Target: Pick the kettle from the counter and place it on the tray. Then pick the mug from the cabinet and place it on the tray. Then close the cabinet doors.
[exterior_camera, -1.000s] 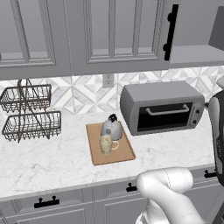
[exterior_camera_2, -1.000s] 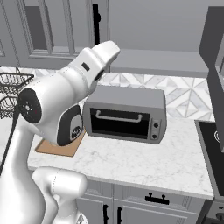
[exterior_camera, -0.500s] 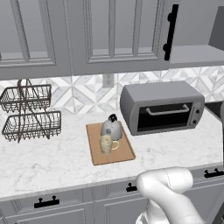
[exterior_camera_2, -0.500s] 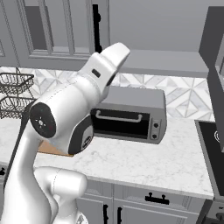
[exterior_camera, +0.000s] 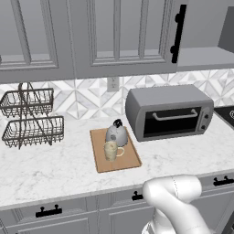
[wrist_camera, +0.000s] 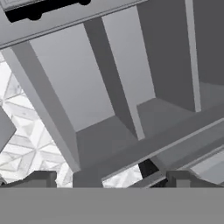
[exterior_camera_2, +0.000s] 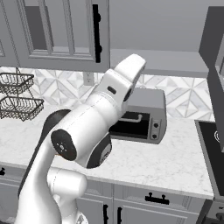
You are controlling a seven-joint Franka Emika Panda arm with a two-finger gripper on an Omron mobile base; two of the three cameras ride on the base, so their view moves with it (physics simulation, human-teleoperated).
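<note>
The pincer (wrist_camera: 109, 179) is standing released, low centre of the hand view, facing the open cabinet (wrist_camera: 131, 87); the kettle (exterior_camera: 116, 133) and mug (exterior_camera: 111, 151) are sitting touching on the tray (exterior_camera: 132, 161), mid-frame on the bench (exterior_camera: 55, 164).

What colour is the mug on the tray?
Pale yellowish-beige mug, on the light-brown tray; clearest in the left base view.

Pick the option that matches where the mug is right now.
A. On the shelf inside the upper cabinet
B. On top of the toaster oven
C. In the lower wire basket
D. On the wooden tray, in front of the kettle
D: in the left base view the mug stands on the tray, just in front of the kettle, on the counter.
</note>
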